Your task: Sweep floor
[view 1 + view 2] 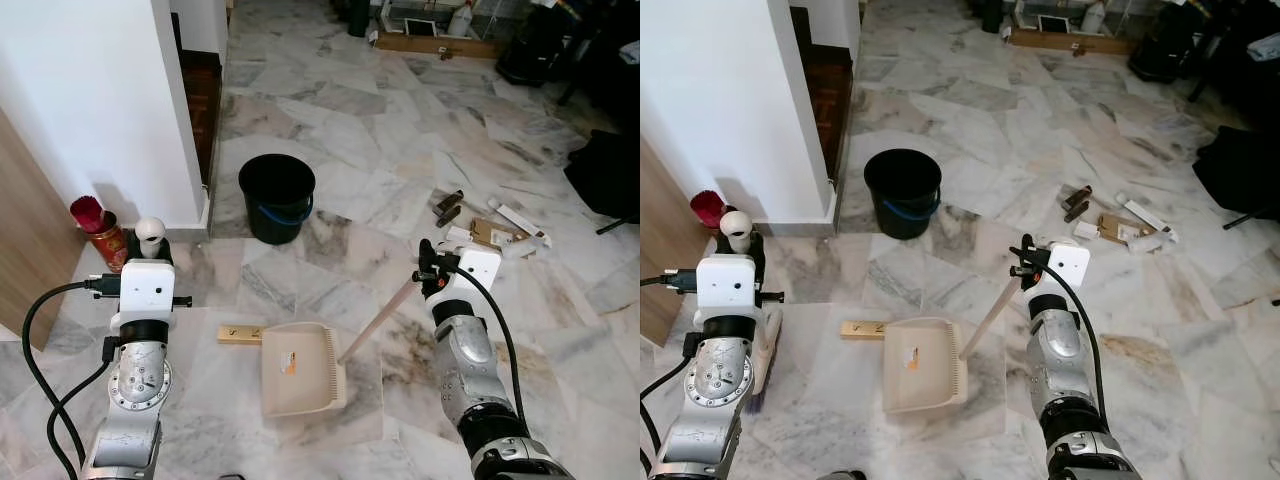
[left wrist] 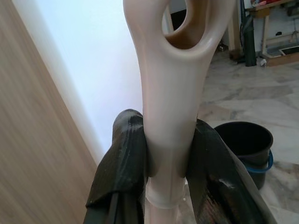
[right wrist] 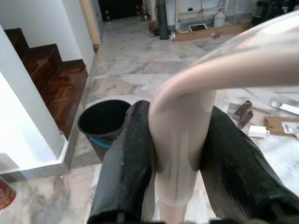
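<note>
**Inspector:** State the grip on each side.

**Operator:** My left gripper (image 2: 166, 158) has its fingers clamped on the broom handle (image 2: 170, 93); the brush end (image 1: 765, 360) rests on the floor beside my left arm. My right gripper (image 3: 175, 154) has its fingers closed around the dustpan handle (image 1: 378, 320), and the dustpan (image 1: 297, 368) lies flat between my arms.

**Inspector:** Risks?

**Operator:** I judge three. The small wooden block (image 1: 240, 335) touches the pan's rear corner and could jam it. The litter (image 1: 490, 228) lies well apart, beyond my right arm, so I must walk, and the pan may drag. The bucket (image 1: 277, 197) ahead could be knocked.

**Inspector:** Surface and room?

**Operator:** Glossy marble floor (image 1: 380, 130), likely slippery. White wall and wooden stairs (image 3: 51, 74) to my left.
</note>
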You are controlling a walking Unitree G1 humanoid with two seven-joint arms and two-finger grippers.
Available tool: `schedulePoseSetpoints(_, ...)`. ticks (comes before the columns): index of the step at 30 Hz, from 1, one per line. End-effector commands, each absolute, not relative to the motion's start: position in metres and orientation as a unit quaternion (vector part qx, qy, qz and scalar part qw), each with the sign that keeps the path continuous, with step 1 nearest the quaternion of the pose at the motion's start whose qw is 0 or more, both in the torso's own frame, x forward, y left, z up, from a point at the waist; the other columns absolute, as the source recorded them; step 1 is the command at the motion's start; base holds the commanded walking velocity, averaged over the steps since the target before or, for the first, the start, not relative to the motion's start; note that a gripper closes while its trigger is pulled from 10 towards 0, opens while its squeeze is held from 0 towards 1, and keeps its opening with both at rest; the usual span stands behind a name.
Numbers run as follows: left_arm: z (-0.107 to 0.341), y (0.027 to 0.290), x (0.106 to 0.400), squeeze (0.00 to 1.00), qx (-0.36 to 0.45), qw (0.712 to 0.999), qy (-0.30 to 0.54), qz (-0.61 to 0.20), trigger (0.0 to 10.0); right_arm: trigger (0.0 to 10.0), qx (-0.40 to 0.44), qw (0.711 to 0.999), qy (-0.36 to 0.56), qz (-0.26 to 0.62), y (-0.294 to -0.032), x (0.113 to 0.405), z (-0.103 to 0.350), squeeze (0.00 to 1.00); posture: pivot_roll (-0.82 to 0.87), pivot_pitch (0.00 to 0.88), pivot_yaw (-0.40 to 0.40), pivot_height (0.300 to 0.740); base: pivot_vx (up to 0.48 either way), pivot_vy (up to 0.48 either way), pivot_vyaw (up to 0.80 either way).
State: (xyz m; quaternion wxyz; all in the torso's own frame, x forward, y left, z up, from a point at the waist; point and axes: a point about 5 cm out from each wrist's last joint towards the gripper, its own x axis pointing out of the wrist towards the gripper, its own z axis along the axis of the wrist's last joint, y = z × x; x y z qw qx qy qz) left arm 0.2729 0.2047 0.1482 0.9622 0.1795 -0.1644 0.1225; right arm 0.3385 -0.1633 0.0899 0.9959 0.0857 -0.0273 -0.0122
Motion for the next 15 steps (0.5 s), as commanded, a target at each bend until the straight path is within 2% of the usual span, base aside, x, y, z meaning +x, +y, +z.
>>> schedulePoseSetpoints(1,0.158,0.2015,0.2735,0.0,0.182,0.957,-0.19,0.119,10.0,10.0,0.084,0.994,-0.073,-0.02,-0.1693,0.3439,0.1095,0.0,0.16,0.133,-0.131,0.74,0.292,0.0,0.0)
schedulePoseSetpoints(15,0.158,0.2023,0.2734,0.0,0.182,0.957,-0.192,0.123,10.0,10.0,0.074,0.995,-0.068,-0.013,-0.1666,0.3456,0.1094,0.0,0.15,0.126,-0.129,0.74,0.298,0.0,0.0)
